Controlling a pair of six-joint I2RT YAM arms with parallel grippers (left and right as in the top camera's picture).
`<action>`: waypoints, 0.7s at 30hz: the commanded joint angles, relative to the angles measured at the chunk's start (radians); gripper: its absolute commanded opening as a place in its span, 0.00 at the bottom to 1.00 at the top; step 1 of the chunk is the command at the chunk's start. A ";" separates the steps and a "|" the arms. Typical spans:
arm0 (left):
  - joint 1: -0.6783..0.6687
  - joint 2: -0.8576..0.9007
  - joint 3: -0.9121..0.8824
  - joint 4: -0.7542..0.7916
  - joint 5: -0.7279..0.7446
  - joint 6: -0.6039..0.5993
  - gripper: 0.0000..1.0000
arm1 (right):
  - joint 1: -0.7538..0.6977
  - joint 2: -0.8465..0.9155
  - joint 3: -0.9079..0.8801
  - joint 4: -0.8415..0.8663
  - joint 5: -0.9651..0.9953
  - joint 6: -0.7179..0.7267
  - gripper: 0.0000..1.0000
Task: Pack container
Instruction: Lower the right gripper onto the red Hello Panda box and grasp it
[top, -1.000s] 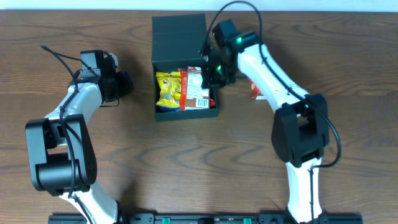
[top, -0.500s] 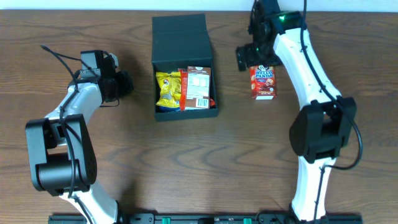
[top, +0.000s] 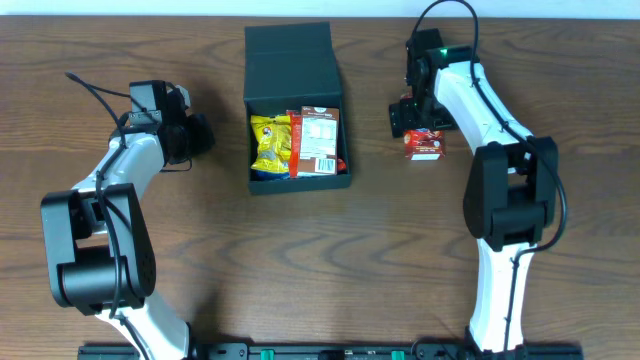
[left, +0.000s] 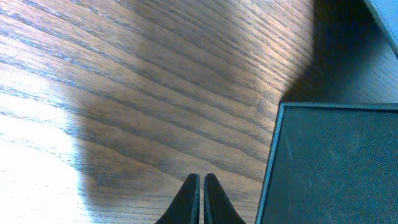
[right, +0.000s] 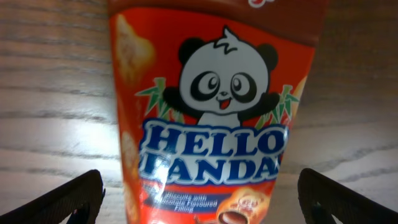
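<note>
Over on the right side of the worktop (top: 330, 270), the right hand (top: 409, 118) hangs above a red Hello Panda box (right: 217, 124) that's lying face-up on the wood, well apart from the container. From the wrist view its fingers (right: 71, 199) are spread wide, one on each side of the carton, and as far as I can tell they aren't touching it.

The container (top: 290, 60) sits mid-worktop toward the far edge, with its lid flap thrown open to the far side. A yellow snack packet (top: 267, 142) and a red-and-white packet (top: 320, 138) are already inside.

The left hand (left: 200, 194) is parked to the left of the container, fingers pressed together on nothing.

So I'd say we're at the pick-up step for the panda box. The next move looks like dropping straight down until the fingers bracket the carton's sides, then closing, lifting and carrying it left to the container. Space in there looks tight, so it may have to go in on top of the other packets.
</note>
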 joint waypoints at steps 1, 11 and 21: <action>0.003 -0.022 0.025 -0.003 -0.002 0.014 0.06 | -0.033 0.013 -0.040 0.026 -0.027 0.018 0.99; 0.003 -0.022 0.025 -0.002 -0.003 0.014 0.06 | -0.067 0.030 -0.063 0.106 -0.201 0.016 0.99; 0.003 -0.022 0.025 -0.003 -0.003 0.014 0.06 | -0.064 0.051 -0.063 0.097 -0.204 0.016 0.86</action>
